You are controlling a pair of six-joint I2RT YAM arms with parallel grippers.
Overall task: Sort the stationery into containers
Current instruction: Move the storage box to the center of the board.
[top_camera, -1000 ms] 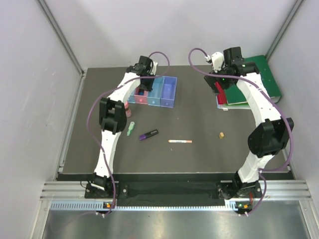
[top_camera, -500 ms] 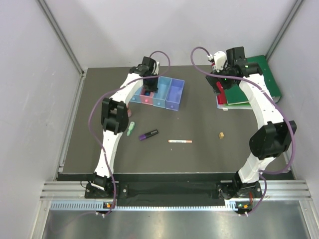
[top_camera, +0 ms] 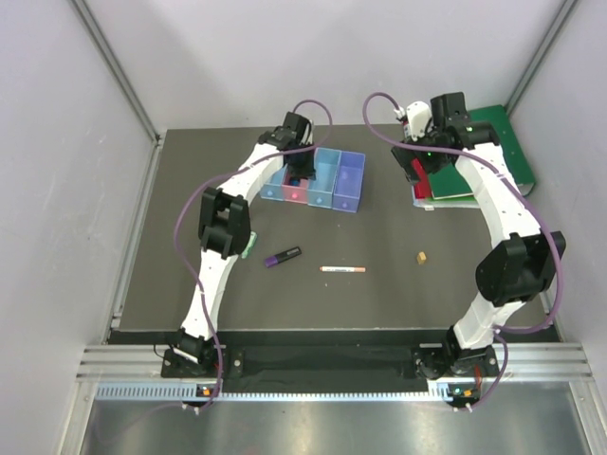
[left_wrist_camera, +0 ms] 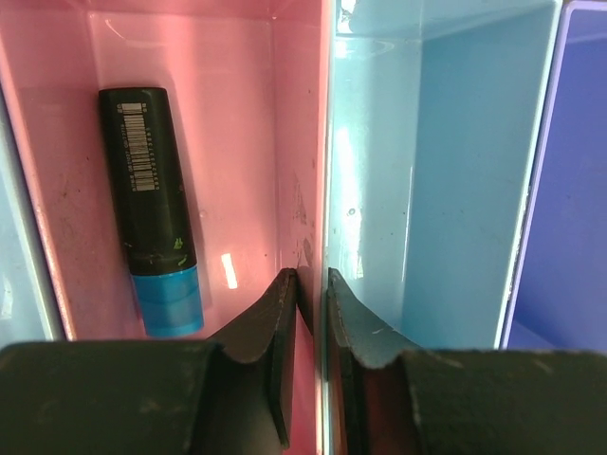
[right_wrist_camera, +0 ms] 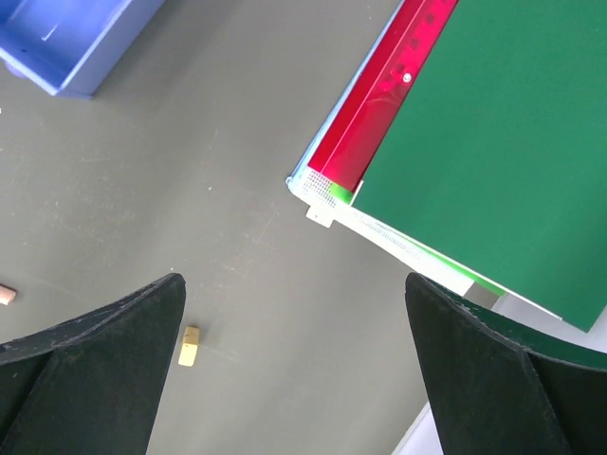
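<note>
My left hand pinches the wall between pink bin and light blue bin, dark marker inside the pink. My right hand hangs spread wide.

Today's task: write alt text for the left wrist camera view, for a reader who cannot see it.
The left gripper pinches the shared wall between a pink bin and a light blue bin. A black marker with a blue cap lies flat in the pink bin; a violet-blue bin shows at the right edge.
</note>
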